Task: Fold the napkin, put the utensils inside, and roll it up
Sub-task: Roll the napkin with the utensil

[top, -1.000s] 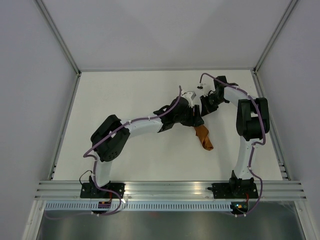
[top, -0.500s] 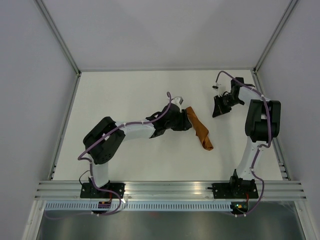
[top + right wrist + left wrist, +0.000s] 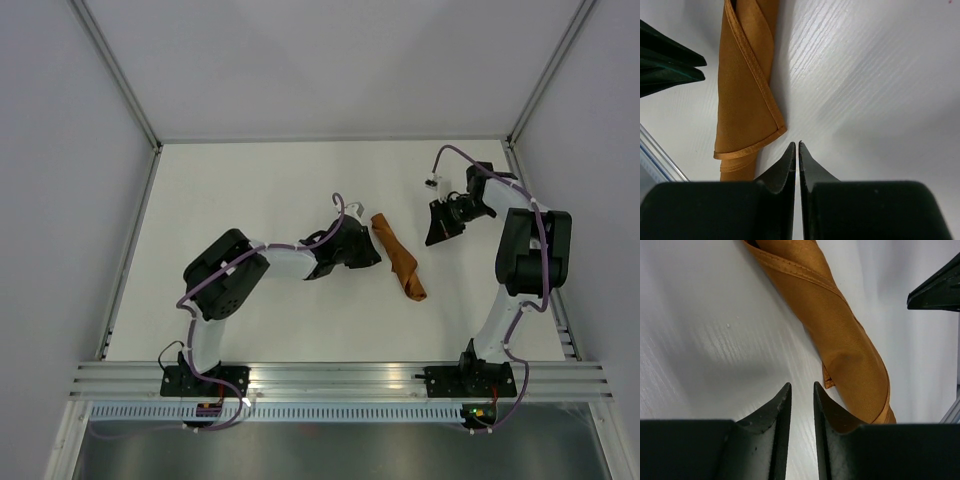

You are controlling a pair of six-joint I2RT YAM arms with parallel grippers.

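The rust-orange napkin [image 3: 397,257] lies on the white table as a narrow roll, running diagonally. No utensils show in any view. My left gripper [image 3: 374,250] sits low just left of the roll, its jaws a narrow gap apart with only bare table between them [image 3: 802,386]. The roll [image 3: 840,340] lies just ahead and to the right of them, apart from the tips. My right gripper [image 3: 437,232] is to the right of the roll, shut on nothing [image 3: 796,145]. The roll's hemmed end [image 3: 742,100] lies just left of its tips.
The white table [image 3: 250,190] is bounded by metal rails at both sides [image 3: 130,250] and a back wall. The right gripper's black finger [image 3: 940,292] shows at the right edge of the left wrist view. The left gripper's fingers [image 3: 670,65] show in the right wrist view.
The left gripper has drawn back left off the napkin and narrowed its jaws. The right gripper has pulled away to the right. The rolled napkin lies free on the table.
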